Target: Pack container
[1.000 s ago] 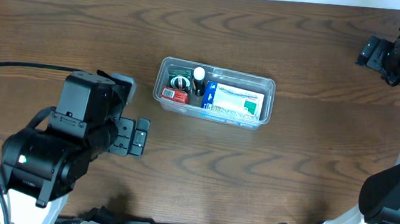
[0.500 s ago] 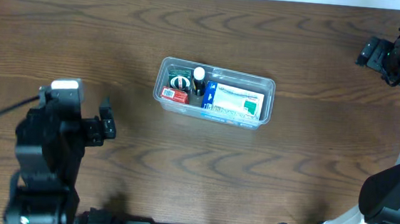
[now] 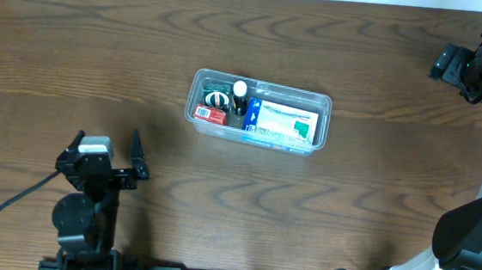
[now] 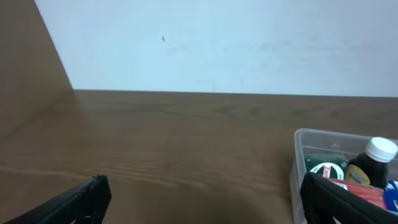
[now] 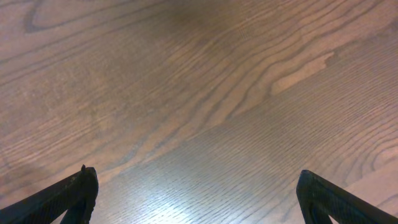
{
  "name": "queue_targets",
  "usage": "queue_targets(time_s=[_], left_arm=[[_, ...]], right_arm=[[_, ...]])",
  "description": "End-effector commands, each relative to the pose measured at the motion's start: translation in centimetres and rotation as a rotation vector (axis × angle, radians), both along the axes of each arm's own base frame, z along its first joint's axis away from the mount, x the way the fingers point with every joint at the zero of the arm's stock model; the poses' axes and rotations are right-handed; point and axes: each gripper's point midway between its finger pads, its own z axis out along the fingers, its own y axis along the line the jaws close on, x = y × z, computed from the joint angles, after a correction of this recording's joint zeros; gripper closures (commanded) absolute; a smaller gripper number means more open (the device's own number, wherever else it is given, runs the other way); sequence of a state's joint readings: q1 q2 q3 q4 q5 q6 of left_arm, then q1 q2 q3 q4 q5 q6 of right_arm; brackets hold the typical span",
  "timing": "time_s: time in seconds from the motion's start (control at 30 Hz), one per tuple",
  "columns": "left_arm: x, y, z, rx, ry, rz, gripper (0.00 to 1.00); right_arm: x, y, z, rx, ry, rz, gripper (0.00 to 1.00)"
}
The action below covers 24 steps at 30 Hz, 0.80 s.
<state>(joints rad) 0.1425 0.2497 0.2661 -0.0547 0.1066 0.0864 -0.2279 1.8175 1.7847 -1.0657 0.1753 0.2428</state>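
- Container: clear plastic tub, rectangular, rounded corners, raised rim. It sits flat on the table, about centre and slightly toward the far side, long side running left-right.
- Inside, right part: blue-and-white box lying flat, filling most of that end.
- Inside, left part: dark bottle with a white cap, upright, just beside the box. Next to it are a square green pack and a small red pack. All are packed close, apparently touching.
- Left wrist view: the tub's near-left corner shows translucent walls, with the bottle cap poking above the rim.
- Left gripper: down at the near-left of the table, well apart from the container. Its black fingers are spread wide, gripping nothing and touching nothing.
- Right gripper: far-right corner area, well apart from the container. Its black fingers are spread wide, with only bare wood between them and nothing held.
- Table: dark brown wood, strong wavy grain, smooth with a slight sheen in the right wrist view.
- Wall: plain white, behind the table's far edge.
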Motion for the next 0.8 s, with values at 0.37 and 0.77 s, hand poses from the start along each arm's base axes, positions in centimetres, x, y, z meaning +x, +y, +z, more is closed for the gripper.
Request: queue_targets(time_s=[0.37, 0.77], left_arm=[[-0.3, -0.7, -4.8, 0.005, -0.024, -0.038, 0.02], [-0.8, -0.1, -7.3, 0.013, 0.02, -0.006, 0.02]], right_arm=[[-0.1, -0.2, -0.2, -0.006, 0.01, 0.005, 0.01], [-0.1, -0.2, -0.2, -0.006, 0.01, 0.005, 0.01]])
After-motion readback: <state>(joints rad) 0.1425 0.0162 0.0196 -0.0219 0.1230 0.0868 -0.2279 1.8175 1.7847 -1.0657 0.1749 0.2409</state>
